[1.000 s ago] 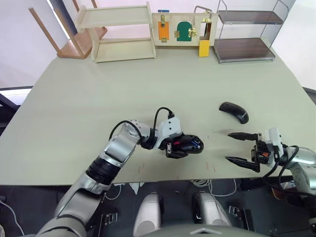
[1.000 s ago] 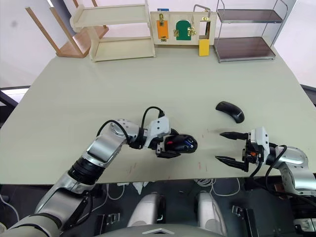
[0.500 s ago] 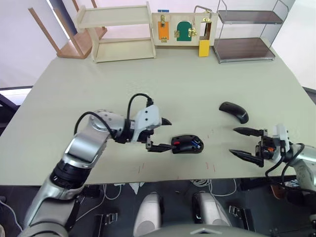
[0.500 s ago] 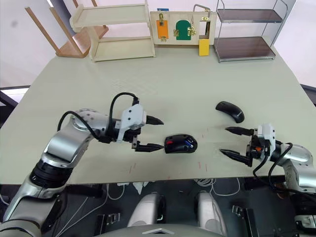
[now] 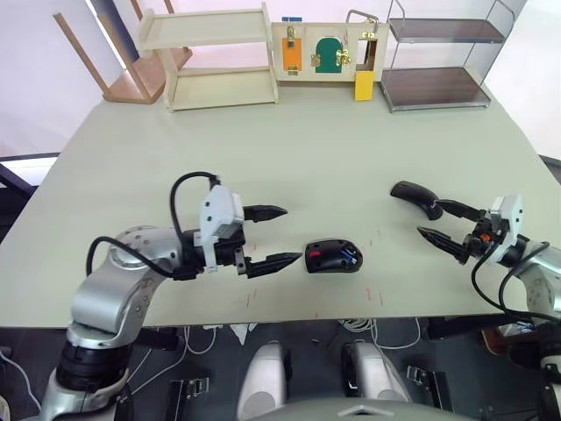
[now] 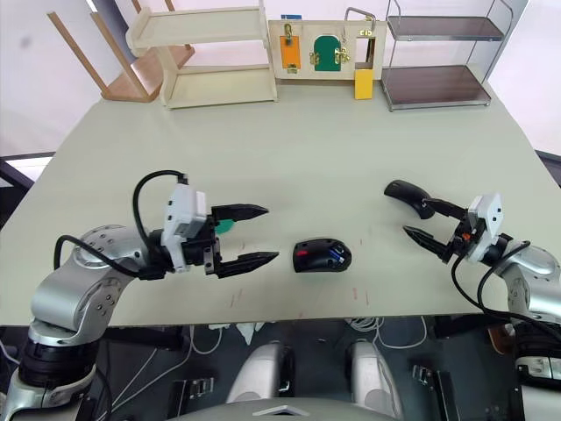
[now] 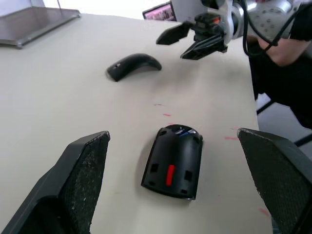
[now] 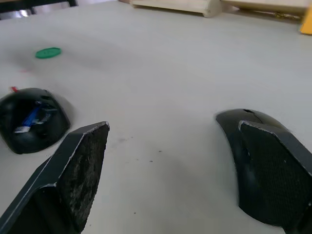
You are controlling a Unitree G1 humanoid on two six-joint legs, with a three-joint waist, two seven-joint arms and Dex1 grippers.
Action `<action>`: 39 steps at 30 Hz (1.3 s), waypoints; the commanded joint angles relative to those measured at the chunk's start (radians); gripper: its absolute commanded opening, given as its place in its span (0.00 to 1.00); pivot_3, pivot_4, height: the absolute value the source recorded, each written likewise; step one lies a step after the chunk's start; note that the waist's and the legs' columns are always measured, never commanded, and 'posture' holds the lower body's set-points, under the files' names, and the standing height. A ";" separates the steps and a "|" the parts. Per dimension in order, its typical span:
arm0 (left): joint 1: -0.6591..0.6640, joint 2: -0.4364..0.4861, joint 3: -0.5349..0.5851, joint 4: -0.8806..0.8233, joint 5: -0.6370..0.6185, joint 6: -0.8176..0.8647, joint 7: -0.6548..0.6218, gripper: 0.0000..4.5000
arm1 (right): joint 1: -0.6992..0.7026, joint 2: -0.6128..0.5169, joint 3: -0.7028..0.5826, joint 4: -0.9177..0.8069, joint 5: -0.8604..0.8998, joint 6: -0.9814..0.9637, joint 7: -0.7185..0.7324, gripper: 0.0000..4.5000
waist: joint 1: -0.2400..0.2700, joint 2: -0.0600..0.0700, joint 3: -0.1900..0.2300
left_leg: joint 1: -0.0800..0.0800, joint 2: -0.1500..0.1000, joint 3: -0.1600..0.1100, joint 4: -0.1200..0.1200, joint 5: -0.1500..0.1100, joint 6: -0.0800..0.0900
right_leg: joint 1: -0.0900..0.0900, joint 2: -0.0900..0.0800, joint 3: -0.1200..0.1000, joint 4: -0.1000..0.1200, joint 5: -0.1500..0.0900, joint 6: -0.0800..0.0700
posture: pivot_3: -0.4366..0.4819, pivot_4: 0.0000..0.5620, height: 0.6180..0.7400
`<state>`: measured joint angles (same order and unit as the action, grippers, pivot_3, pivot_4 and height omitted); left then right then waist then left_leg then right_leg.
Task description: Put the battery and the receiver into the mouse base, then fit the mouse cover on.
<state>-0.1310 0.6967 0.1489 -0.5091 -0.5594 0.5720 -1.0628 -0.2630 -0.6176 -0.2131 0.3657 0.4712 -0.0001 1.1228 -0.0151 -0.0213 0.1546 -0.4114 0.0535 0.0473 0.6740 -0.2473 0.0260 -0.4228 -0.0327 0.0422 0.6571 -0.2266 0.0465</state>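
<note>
The mouse base [image 5: 333, 258] lies near the table's front edge, its red and dark insides facing up. A blue battery [image 8: 30, 117] sits inside it. The receiver is hidden. My left gripper [image 5: 291, 233] hovers open just left of the base and touches nothing. The mouse cover [image 5: 415, 195], a smooth black shell, rests to the right and farther back. My right gripper [image 5: 429, 217] is open right beside the cover, one finger [image 8: 265, 170] close to its near side and nothing held between the fingers. In the left wrist view, the base [image 7: 173, 161] is straight ahead between the fingers.
A green disc [image 8: 48, 52] lies on the table [image 5: 289, 149] behind my left gripper. Along the far edge stand a wooden shelf [image 5: 210, 57], a latch board [image 5: 329, 48] and a metal rack [image 5: 438, 61]. The front table edge runs close below the base.
My left gripper let go of the mouse base, opened and drew back to the left. My right gripper moved away from the front edge up to the mouse cover.
</note>
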 commanded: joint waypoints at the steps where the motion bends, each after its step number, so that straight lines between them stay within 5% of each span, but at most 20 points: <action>1: 0.045 0.028 0.053 -0.013 -0.021 -0.080 -0.041 0.99 | -0.037 -0.022 -0.011 0.028 -0.035 0.004 -0.038 1.00 | 0.000 0.000 0.000 | 0.000 0.000 0.000 0.000 0.000 0.000 | 0.000 0.000 0.000 0.000 0.000 0.000 | 0.48 0.27 1.00; 16: 0.234 0.037 0.206 0.039 -0.154 -0.220 -0.174 0.99 | -0.233 -0.091 0.045 0.227 -0.127 0.151 -0.009 1.00 | 0.001 0.002 0.001 | 0.001 0.000 0.001 -0.001 0.000 0.000 | 0.000 0.000 0.000 0.000 0.000 0.000 | 0.48 0.27 1.00; 39: 0.292 0.037 0.225 -0.010 -0.234 -0.247 -0.135 0.99 | -0.321 -0.072 0.139 0.272 -0.255 0.153 -0.056 1.00 | 0.001 0.002 0.001 | 0.000 0.000 0.001 -0.002 0.000 0.000 | -0.001 0.000 0.000 -0.002 0.000 0.000 | 0.48 0.27 1.00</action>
<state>0.1608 0.7235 0.3551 -0.4906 -0.7760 0.3421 -1.1953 -0.5687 -0.6791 -0.0718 0.6428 0.2258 0.1751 1.0621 -0.0143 -0.0194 0.1559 -0.4111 0.0534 0.0487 0.6718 -0.2473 0.0259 -0.4234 -0.0331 0.0427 0.6554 -0.2267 0.0462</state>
